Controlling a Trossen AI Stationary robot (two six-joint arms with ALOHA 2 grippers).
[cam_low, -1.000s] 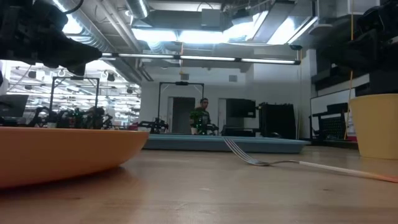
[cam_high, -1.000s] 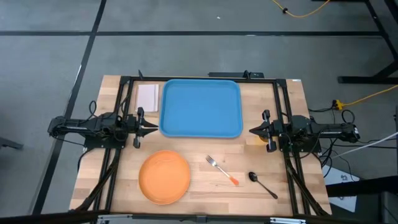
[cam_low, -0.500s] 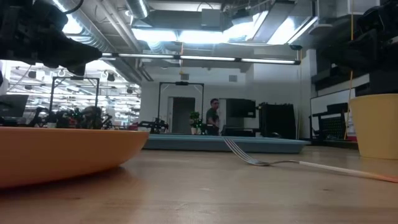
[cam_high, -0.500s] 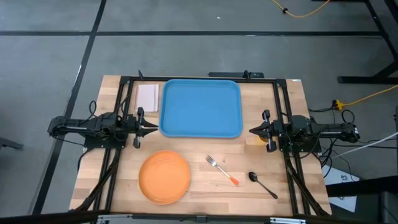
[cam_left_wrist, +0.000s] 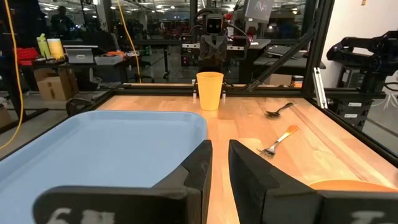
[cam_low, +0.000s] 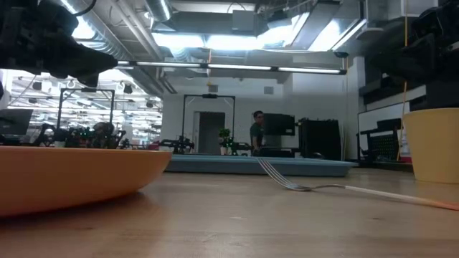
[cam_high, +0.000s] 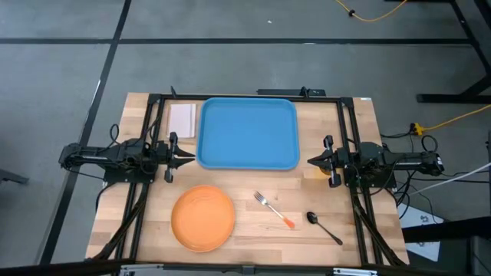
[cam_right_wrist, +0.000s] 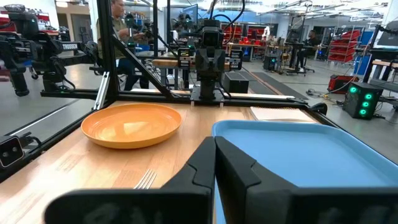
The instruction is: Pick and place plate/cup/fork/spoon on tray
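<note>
**Nothing yet on the blue tray, both arms parked at its sides**

Centrally at the far half of the wooden table (cam_high: 245, 230) lies the blue tray (cam_high: 248, 133), bare, with a white pad (cam_high: 182, 118) just beside its left edge. The left gripper (cam_high: 189, 157) waits off the tray's left side, holding nothing; its 2 fingers (cam_left_wrist: 200, 163) stand slightly apart with a narrow gap between them. The right gripper (cam_high: 311, 162) waits off the tray's right side, also empty, its 2 fingers (cam_right_wrist: 206, 163) pressed together.

Nearer the front edge, the orange plate (cam_high: 202, 218) sits flat on the wood, left of centre. The fork (cam_high: 275, 210) lies to the right of the plate, apart from it, tines toward the tray and orange-red handle toward the front. The dark spoon (cam_high: 324, 228) lies just right of the fork, not touching it. The yellow cup (cam_left_wrist: 209, 91) stands upright at the table's right side, under the right arm and mostly hidden from above. In the low view, a person (cam_low: 257, 133) stands far back in the room.
</note>
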